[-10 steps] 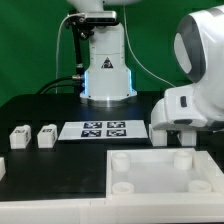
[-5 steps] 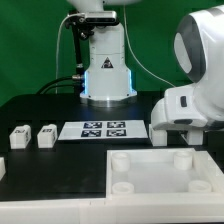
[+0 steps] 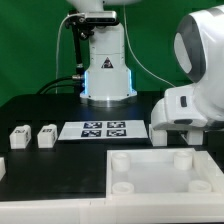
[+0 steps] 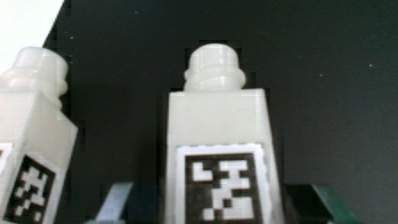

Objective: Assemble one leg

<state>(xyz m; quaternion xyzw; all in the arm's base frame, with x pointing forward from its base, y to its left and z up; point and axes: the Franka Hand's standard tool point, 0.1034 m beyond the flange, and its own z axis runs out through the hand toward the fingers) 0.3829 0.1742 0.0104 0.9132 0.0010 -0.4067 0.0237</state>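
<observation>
Legs [image 3: 18, 136], two, stand at the marker board [image 3: 103, 129] nine o'clock. Wrist view: two more, gripper [image 4: 222, 208] low, parted jaws flanking one leg [image 4: 221, 130].

The leg [image 4: 217, 130] closest to the wrist camera looks like smooth white plastic with a faint sheen. Its marker tag [image 4: 222, 185] is flat, matt print. The table [image 3: 40, 108] is matt black. The tray [image 3: 150, 168] is smooth white plastic too, though the arm's shell [image 3: 195, 100] is glossier.
</observation>
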